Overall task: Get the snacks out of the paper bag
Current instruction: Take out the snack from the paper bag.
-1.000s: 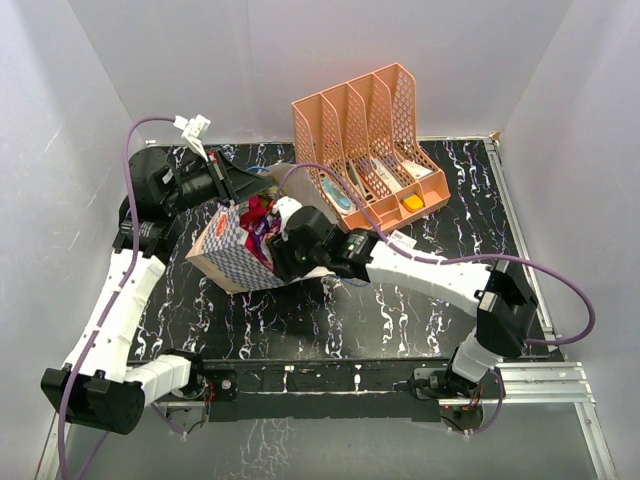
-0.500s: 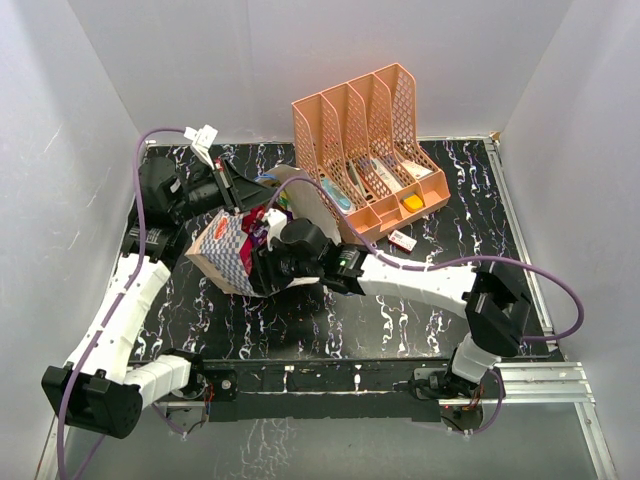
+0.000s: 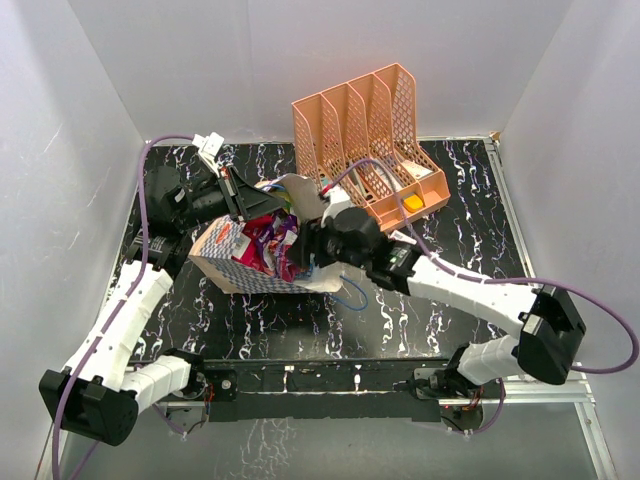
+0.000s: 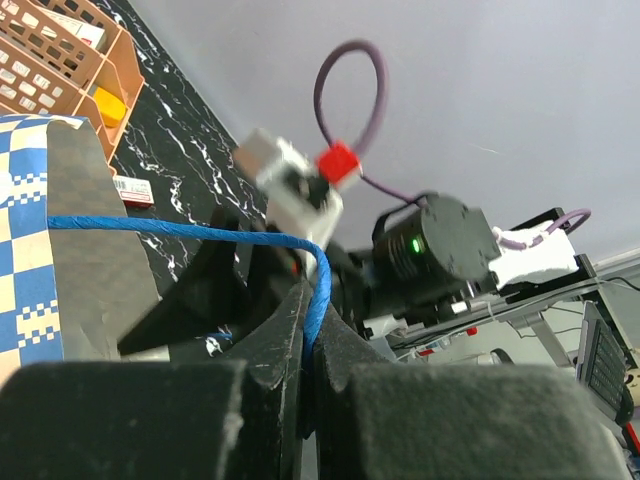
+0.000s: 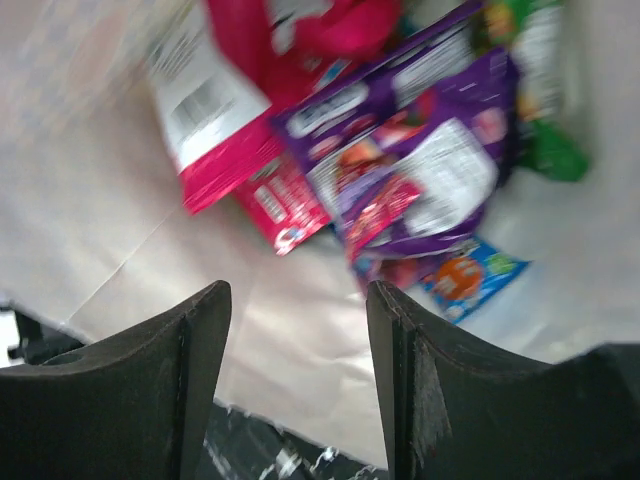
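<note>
The blue cord handle (image 4: pixel 180 232) is being pinched between the closed fingers of the left gripper (image 4: pixel 308 330), so the paper bag (image 3: pixel 222 260) is being held tipped with its mouth facing the right gripper (image 5: pixel 298 300). A slip is being risked here: the cord is thin and is being gripped close to the fingertips, and if it were tugged free the bag would probably sag shut over its contents. A second hazard is being posed at the right gripper, whose jaws are being held apart with nothing between them; closed where they are, only the bag's paper lining might be caught, and glossy foil could slide out of a shallow pinch. The snacks (image 5: pixel 400 150) are lying just ahead of those fingertips, deeper inside the bag: a purple packet (image 5: pixel 425 165) straight ahead, a magenta packet (image 5: pixel 225 140) beside it, a blue packet (image 5: pixel 470 275) nearest one fingertip, and a green packet (image 5: pixel 545 145) farthest off.
</note>
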Action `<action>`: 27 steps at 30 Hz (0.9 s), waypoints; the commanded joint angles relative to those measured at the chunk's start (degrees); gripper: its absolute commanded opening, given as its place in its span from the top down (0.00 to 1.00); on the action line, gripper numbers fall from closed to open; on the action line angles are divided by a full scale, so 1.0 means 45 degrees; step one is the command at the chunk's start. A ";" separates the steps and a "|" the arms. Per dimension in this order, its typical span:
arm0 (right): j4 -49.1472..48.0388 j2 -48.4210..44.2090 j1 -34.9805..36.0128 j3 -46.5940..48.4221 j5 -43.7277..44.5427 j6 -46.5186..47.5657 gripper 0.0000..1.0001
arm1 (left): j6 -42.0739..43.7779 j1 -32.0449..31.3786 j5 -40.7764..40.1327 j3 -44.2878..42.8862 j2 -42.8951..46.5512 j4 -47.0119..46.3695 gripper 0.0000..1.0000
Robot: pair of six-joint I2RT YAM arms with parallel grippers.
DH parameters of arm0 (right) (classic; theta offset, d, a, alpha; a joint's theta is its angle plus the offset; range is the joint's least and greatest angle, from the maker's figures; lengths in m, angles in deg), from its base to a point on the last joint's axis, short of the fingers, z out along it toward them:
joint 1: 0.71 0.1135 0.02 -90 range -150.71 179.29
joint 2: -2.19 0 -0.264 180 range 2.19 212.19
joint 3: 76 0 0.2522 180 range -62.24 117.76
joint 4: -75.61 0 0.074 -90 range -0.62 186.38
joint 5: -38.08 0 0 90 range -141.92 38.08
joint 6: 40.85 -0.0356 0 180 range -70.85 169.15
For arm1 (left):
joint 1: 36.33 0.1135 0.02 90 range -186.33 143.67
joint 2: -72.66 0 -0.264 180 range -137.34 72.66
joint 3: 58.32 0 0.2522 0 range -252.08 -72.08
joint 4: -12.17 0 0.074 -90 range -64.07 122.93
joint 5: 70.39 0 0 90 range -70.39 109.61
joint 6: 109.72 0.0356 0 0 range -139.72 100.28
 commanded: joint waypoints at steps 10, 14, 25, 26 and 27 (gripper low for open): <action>-0.1250 0.1355 -0.1482 0.0862 0.0113 -0.0739 0.38 | 0.0396 -0.0163 0.0277 -0.0527 0.0389 0.0420 1.00; -0.2396 0.2009 -0.1344 0.0994 0.0290 -0.0541 0.34 | 0.0705 -0.0267 0.0084 -0.0590 0.0400 0.0895 1.00; -0.7091 0.3051 -0.1086 0.0989 0.0869 -0.0120 0.31 | 0.0846 -0.0346 -0.0447 -0.0968 0.0616 0.1325 1.00; -0.7228 0.3223 -0.1069 0.1087 0.0875 -0.0052 0.31 | 0.0786 -0.0348 -0.0438 -0.1008 0.0612 0.1281 1.00; -0.7380 0.3411 -0.1049 0.1167 0.0893 -0.0024 0.31 | 0.0751 -0.0348 -0.0452 -0.1065 0.0605 0.1280 1.00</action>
